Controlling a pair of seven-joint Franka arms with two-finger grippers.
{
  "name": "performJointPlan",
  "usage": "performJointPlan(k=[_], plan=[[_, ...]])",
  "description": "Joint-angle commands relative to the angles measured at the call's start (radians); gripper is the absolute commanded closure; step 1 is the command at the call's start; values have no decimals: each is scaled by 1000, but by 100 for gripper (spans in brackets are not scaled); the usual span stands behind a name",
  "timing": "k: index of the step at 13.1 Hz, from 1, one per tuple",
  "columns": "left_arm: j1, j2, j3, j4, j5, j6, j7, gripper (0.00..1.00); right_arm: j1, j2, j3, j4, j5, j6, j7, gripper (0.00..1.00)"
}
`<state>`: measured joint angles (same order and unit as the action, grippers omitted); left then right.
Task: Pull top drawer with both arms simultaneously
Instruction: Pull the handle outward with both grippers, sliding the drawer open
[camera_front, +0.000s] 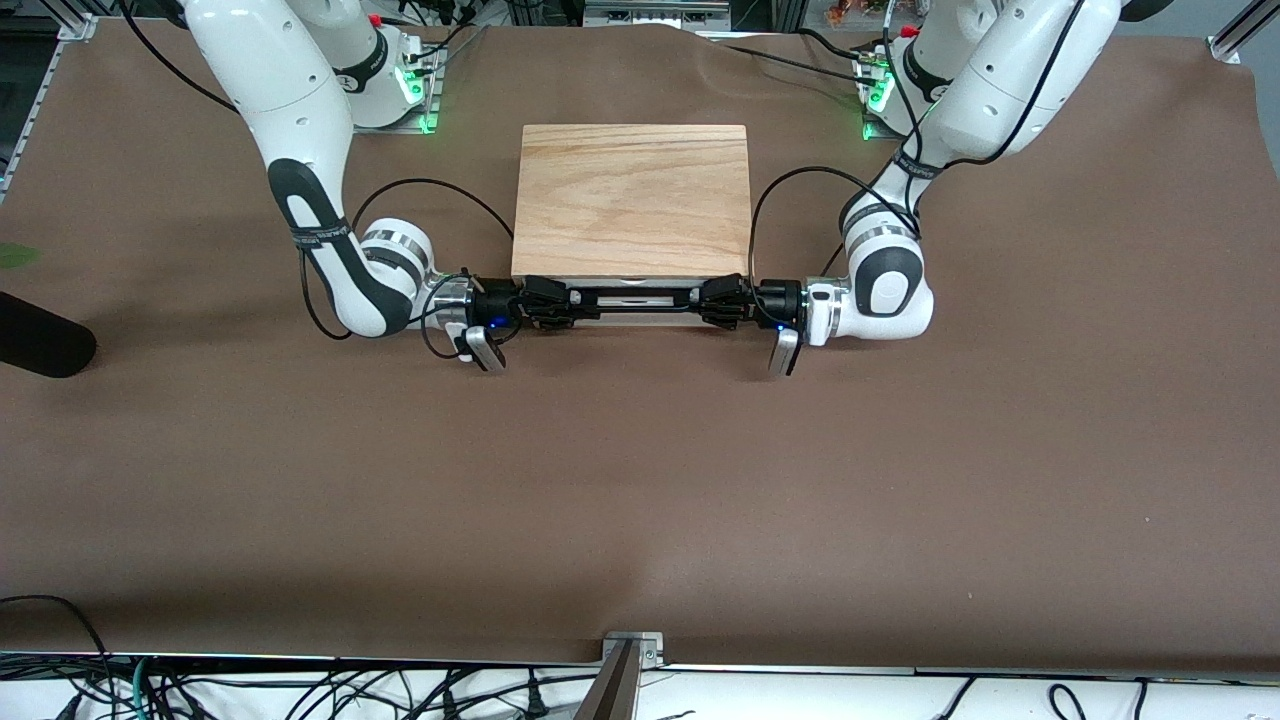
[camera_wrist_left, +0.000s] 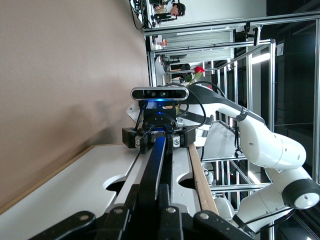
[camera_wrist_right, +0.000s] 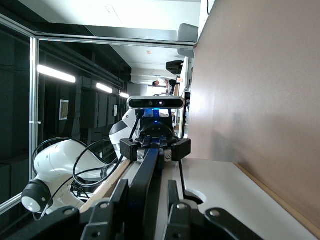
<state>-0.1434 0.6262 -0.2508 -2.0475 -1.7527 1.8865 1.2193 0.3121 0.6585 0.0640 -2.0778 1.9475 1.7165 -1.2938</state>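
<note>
- Black bar handle (camera_front: 630, 297) of the top drawer (camera_front: 630, 285): left gripper (camera_front: 722, 300) fingers pinch one end, right gripper (camera_front: 545, 300) fingers are part open around the other.
- No readable writing.

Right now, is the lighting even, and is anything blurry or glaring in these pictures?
Front view: even light on the brown table, soft shadows under both arms, green glow at their bases. Left wrist view: the left gripper is close and soft, the drawer's black handle sharper. Right wrist view: bright ceiling strips glare against a dark room.
</note>
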Motion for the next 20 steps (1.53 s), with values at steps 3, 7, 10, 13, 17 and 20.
performJointPlan(k=[3, 7, 10, 13, 17, 20], plan=[[-5, -6, 2, -29, -28, 8, 46, 94, 18, -37, 31, -71, -21, 9, -33, 90], [-5, -6, 2, -29, -28, 8, 46, 94, 9, -33, 28, -33, -21, 9, -28, 100], [-5, -6, 2, -29, -28, 8, 46, 95, 5, -28, 27, -15, -22, 11, -19, 100], [-5, -5, 4, -29, -31, 16, 39, 100, 4, -20, 7, 36, -28, 14, 46, 100], [-5, 3, 8, -13, -33, 52, 2, 100, 4, 24, -19, 136, -35, 14, 116, 100], [-5, 16, 11, 3, -51, 54, -7, 100, 4, 53, -38, 194, -42, 26, 122, 100]])
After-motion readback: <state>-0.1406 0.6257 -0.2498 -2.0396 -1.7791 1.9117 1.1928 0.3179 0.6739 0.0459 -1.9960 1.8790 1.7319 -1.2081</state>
